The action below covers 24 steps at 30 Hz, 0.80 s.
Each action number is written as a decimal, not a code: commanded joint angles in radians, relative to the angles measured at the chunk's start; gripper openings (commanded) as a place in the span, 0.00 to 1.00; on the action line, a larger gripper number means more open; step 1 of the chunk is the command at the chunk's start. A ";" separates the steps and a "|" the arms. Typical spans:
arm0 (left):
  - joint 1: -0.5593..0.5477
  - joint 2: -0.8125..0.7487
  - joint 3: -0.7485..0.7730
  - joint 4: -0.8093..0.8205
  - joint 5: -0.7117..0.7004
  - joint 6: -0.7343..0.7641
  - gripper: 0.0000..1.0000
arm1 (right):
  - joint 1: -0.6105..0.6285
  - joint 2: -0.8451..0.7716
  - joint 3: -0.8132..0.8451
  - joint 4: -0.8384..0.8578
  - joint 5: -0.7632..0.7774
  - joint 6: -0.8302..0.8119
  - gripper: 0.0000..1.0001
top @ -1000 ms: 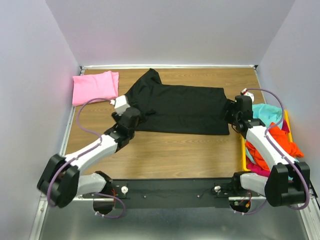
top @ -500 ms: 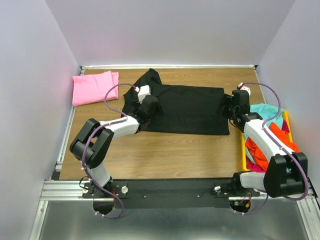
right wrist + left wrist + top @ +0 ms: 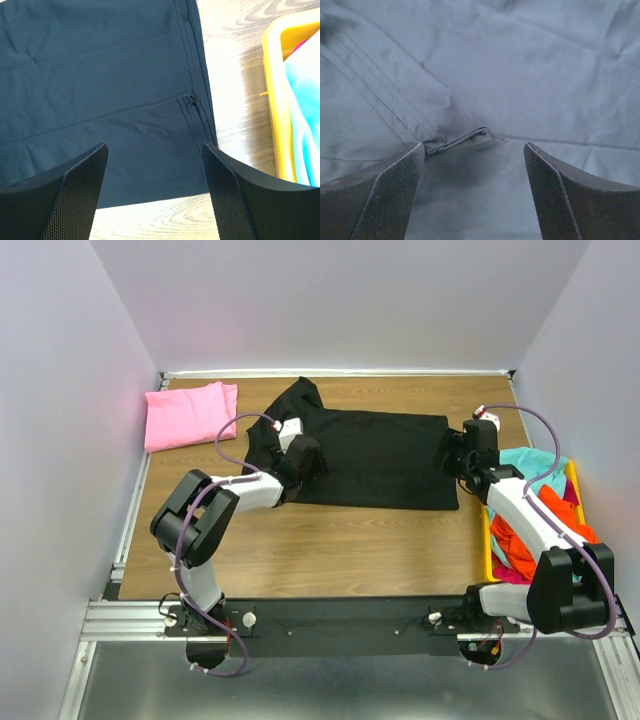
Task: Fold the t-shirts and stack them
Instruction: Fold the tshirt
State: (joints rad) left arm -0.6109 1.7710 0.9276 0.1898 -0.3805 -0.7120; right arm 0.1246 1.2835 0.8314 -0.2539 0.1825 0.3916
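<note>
A black t-shirt (image 3: 370, 455) lies spread across the back middle of the wooden table. A folded pink t-shirt (image 3: 188, 412) lies at the back left corner. My left gripper (image 3: 300, 455) is open and empty, low over the black shirt's left side, above a sleeve seam (image 3: 460, 141). My right gripper (image 3: 460, 455) is open and empty over the shirt's right hem (image 3: 197, 107), near its front corner. The black cloth fills the left wrist view (image 3: 520, 75) and most of the right wrist view (image 3: 100, 90).
A yellow bin (image 3: 487, 540) at the right edge holds teal (image 3: 535, 465), orange (image 3: 565, 525) and magenta (image 3: 520, 580) t-shirts. Its rim (image 3: 272, 100) shows in the right wrist view beside the teal cloth (image 3: 305, 110). Walls close in the table on three sides.
My left arm moved right and lower over the shirt's left side. My right gripper moved slightly back along the right hem.
</note>
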 commanded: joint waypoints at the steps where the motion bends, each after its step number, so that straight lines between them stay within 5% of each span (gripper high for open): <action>1: -0.006 0.011 0.027 0.008 0.017 -0.017 0.88 | 0.006 -0.021 0.009 0.015 0.017 -0.011 0.83; 24: -0.009 -0.041 -0.053 0.023 0.063 -0.050 0.88 | 0.006 -0.042 -0.003 0.016 0.011 -0.013 0.84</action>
State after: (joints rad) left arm -0.6113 1.7203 0.8860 0.1879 -0.3386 -0.7521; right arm 0.1246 1.2690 0.8310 -0.2531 0.1825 0.3912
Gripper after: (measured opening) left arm 0.880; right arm 0.834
